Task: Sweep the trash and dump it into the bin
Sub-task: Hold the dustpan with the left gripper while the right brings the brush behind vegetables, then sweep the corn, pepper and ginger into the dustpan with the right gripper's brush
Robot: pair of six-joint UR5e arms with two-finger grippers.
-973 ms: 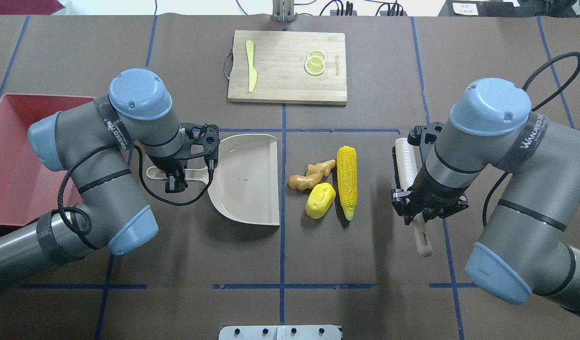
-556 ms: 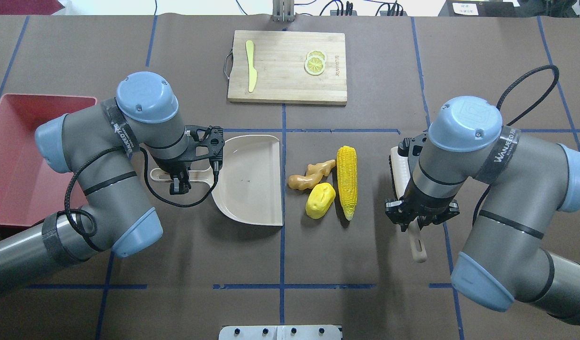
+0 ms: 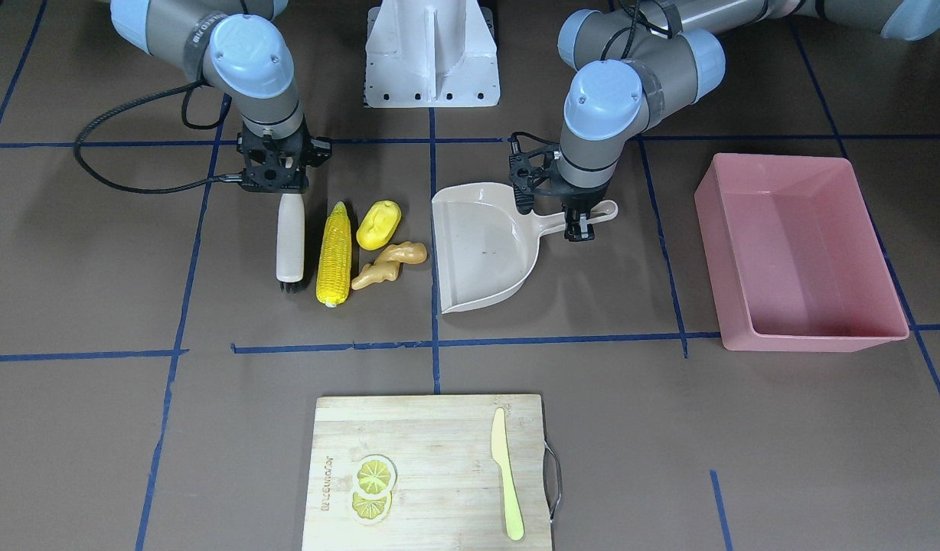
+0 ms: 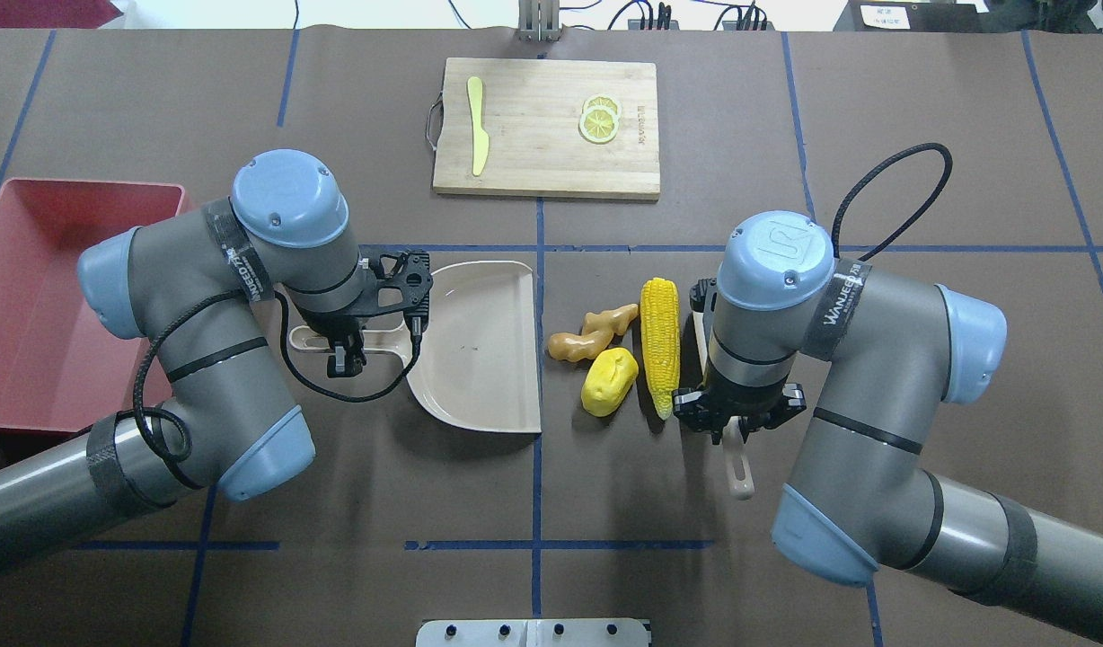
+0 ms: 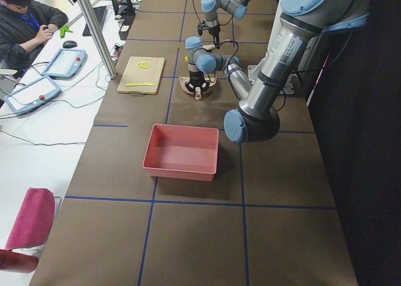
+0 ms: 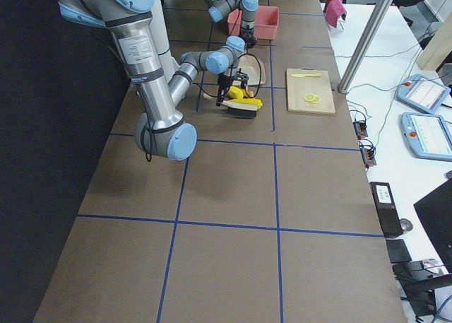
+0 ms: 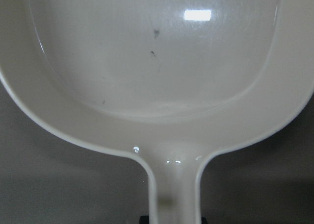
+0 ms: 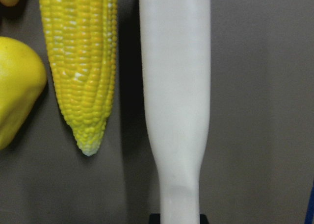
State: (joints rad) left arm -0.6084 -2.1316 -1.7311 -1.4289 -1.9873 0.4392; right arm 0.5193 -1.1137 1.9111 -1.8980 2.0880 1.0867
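Observation:
The trash lies together at mid-table: a yellow corn cob [image 4: 659,346], a yellow potato-like lump [image 4: 609,381] and a tan ginger root [image 4: 592,332]. My right gripper [image 4: 740,418] is shut on the handle of a cream brush [image 3: 290,237]. The brush lies parallel to the corn cob [image 8: 78,62], on the side away from the dustpan, with a narrow gap between them. My left gripper [image 4: 340,346] is shut on the handle of the beige dustpan [image 4: 480,346], whose open edge faces the trash. The pink bin [image 4: 30,305] stands at the table's far left, beyond my left arm.
A wooden cutting board [image 4: 547,126] at the back centre carries a yellow-green knife [image 4: 477,135] and lemon slices [image 4: 599,121]. Blue tape lines cross the brown table. A grey mount [image 4: 533,632] sits at the near edge.
My right arm has carried the brush leftward until it lies close beside the corn cob. My left arm has shifted the dustpan slightly right, toward the trash. The trash has not moved.

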